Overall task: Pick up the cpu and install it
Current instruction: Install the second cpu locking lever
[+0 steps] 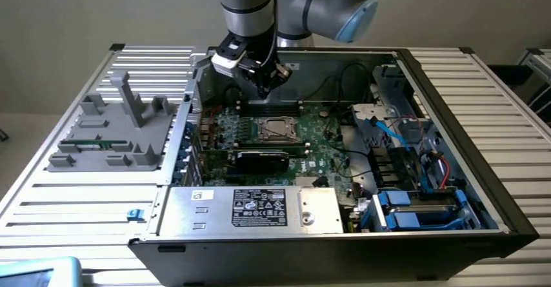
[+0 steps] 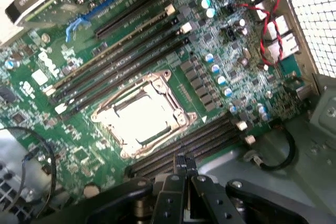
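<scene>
Exterior looks down from high; wrist hovers close — both share the socket (image 1: 275, 128).

Arm's upper links (image 1: 284, 3) running out past the exterior view's top edge, gripper body (image 2: 178, 203) being cropped by the wrist frame, socket's (image 2: 142, 114) contents washing out in glare, label text (image 1: 258, 207) staying too small to read.

My arm (image 1: 250, 3): silver-grey metal tube links, dark band ringing one link, pale blue caps on rounded grey joints. White block at wrist, black cable running alongside. My black two-finger gripper (image 2: 184, 167): matte linkage bars, round silver screws at pivots, slim dark fingertips (image 2: 180, 162).
</scene>
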Available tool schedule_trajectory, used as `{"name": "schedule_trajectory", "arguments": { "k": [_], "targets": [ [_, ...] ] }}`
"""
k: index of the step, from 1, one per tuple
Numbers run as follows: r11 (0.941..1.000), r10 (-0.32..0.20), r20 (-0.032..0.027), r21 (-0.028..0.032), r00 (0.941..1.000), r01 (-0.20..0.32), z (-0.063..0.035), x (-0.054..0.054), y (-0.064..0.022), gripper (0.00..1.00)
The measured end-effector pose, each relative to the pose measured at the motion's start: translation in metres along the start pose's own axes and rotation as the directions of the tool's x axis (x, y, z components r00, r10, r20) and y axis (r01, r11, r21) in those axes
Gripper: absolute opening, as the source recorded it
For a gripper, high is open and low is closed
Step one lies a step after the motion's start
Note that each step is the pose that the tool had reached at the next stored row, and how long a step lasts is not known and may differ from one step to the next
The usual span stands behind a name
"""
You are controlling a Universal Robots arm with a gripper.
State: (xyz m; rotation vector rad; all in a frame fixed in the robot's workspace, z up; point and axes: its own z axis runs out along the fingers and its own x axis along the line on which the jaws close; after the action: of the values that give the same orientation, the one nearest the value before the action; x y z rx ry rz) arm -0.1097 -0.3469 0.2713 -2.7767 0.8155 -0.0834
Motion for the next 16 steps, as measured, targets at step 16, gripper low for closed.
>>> {"name": "schedule_trajectory", "arguments": {
  "k": [16],
  "targets": [
    [0.9960,0.014,0.0731,-0.0887,0.9972,-0.007,-0.0080,0.011,-0.0046,0.11]
  ]
}}
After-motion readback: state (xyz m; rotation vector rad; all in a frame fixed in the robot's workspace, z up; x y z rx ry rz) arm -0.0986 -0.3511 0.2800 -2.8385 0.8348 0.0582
